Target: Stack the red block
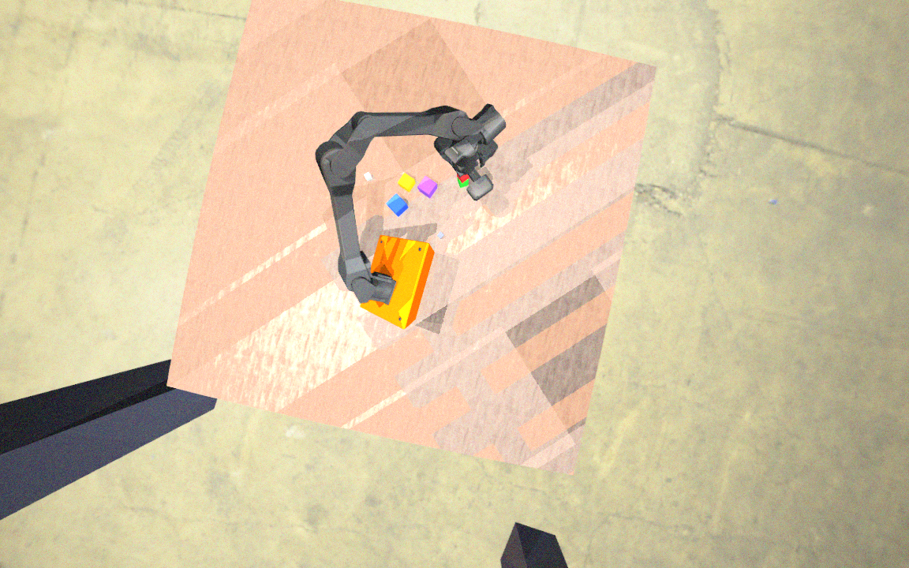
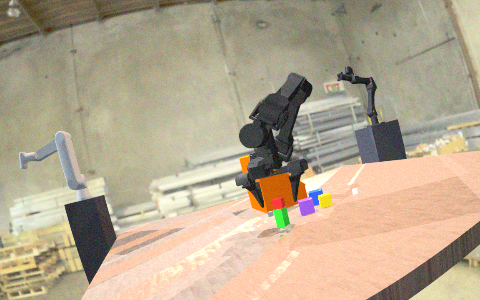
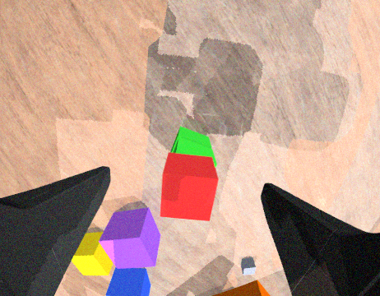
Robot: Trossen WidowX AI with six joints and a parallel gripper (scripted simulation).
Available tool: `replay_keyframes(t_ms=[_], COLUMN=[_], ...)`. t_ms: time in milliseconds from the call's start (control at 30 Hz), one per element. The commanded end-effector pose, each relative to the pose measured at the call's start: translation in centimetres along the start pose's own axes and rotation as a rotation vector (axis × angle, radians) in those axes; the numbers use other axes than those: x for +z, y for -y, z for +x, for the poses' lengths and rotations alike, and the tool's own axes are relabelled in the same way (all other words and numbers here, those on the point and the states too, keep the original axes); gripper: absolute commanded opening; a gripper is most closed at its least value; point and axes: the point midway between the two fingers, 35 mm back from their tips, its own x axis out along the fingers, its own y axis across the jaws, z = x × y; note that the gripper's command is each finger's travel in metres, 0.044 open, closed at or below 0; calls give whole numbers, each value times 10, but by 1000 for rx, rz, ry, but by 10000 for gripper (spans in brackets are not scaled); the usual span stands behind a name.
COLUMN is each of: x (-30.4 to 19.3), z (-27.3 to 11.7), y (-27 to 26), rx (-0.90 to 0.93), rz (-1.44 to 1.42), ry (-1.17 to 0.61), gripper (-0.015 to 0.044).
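On the pinkish wooden table (image 2: 402, 208), the red block (image 2: 278, 203) sits on the green tower (image 2: 281, 217). The gripper (image 2: 274, 190) hangs above it, its fingers spread wide and holding nothing.

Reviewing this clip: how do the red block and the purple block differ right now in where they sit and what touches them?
The red block sits raised on the green tower; the purple block rests directly on the table. The red block lies beneath the open gripper, between its spread fingers with clear gaps either side; the purple block lies off to one side, near the yellow block and blue block. Both look like similar-sized cubes, and neither is held.
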Motion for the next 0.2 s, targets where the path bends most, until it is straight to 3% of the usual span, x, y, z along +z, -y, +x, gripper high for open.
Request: replay_keyframes(t_ms=[0,167], x=[0,0], z=[0,0], y=[0,0], rx=[0,0], rz=[-2,-2], ry=[1,1], gripper=[440,440])
